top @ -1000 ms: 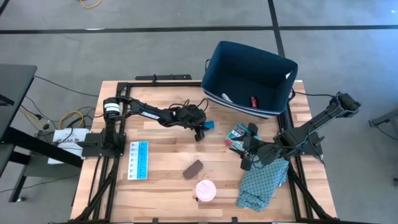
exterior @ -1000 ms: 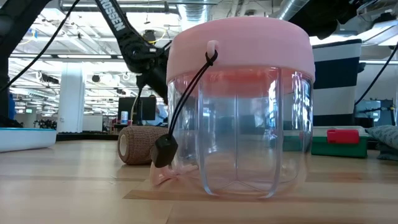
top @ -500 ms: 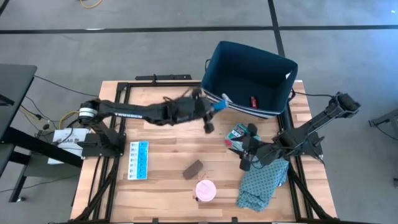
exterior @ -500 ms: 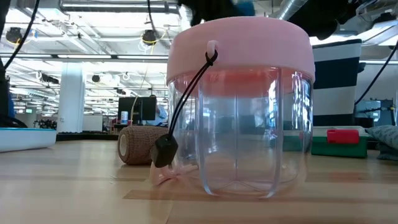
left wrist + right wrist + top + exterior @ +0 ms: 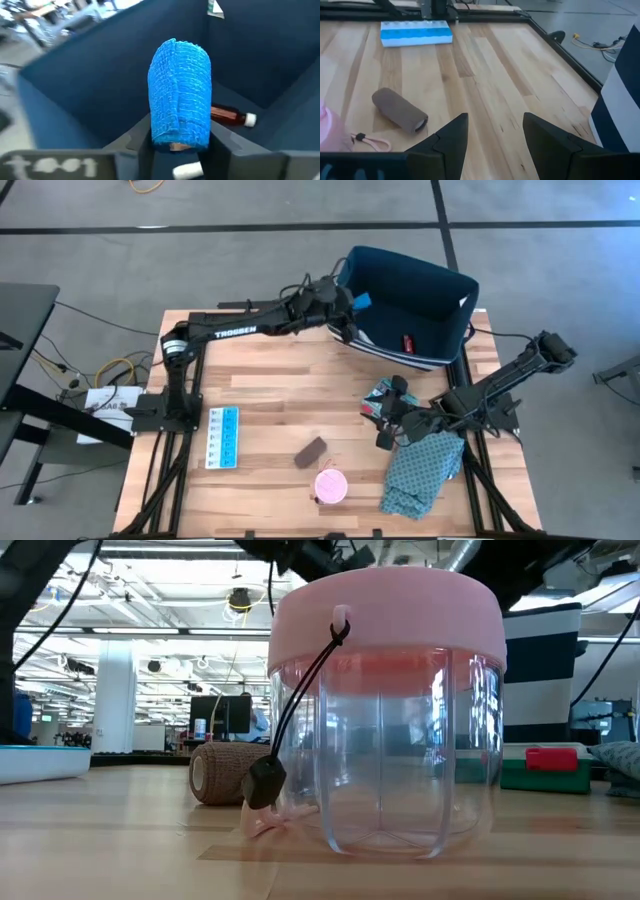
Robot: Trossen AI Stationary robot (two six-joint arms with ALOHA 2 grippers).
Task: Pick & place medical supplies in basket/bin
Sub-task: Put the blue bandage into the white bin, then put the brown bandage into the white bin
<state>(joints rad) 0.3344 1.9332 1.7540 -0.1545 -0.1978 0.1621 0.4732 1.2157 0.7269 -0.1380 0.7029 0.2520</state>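
Observation:
My left gripper is shut on a blue bandage roll and hangs over the left rim of the navy bin. Inside the bin lie a small red bottle and a white piece. My right gripper is open, well above the table beside the green-red box and the teal cloth. A light-blue pill organizer, a brown roll and a pink-lidded clear cup rest on the table. My left gripper pinches the blue roll between its two fingers, at the roll's end nearest the wrist. The rest of the roll sticks out past the fingertips. It is lifted clear, above the bin's inside by the left wall.
The bin stands at the table's far right, white stripes round its base. The pink-lidded cup fills the low view, with the brown roll behind it. Bare wood lies between the pill organizer and the bin.
My left gripper has risen from the table's middle and swung toward the far right, carrying the blue roll lifted clear to a place over the bin's left rim. My right gripper has shifted a little toward the table's left.

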